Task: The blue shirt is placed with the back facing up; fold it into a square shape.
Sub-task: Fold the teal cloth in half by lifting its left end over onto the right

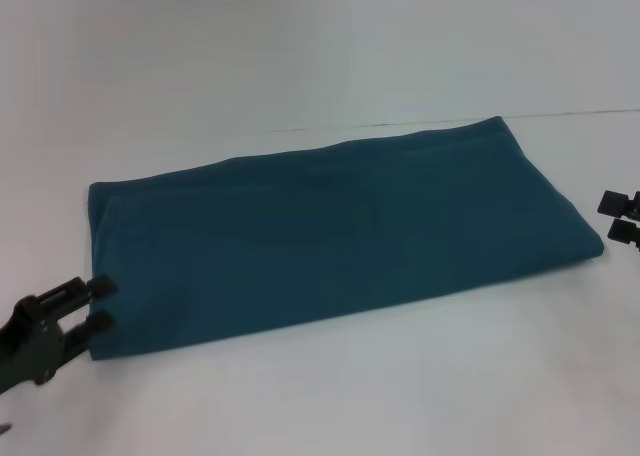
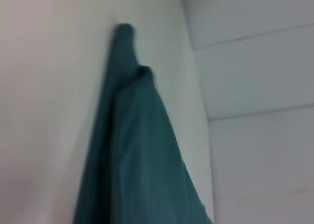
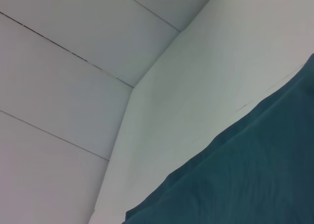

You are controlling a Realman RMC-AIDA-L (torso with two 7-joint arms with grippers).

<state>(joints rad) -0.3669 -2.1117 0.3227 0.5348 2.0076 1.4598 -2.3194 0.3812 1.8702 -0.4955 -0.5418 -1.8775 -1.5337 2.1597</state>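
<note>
- While the blue shirt [image 1: 340, 231] is lying as a long folded band on the tabletop [image 1: 400, 376], my left hand [image 1: 98, 304] is sitting parted at its left end, my right hand [image 1: 622, 219] off its right end, gripping nothing, opening unclear.
- Left wrist view is showing only the shirt's bunched corner.
- Right wrist view is showing its edge; I judge the crosswise fold comes next, needing an end gripped.

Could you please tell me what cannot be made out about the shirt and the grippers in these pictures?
- The blue shirt: its front is folded under in the head view.
- Left gripper: at the shirt's left end; a grip on the cloth cannot be told.
- Right gripper: cut off by the head view's right edge.
- Both wrist views show no jaws.
</note>
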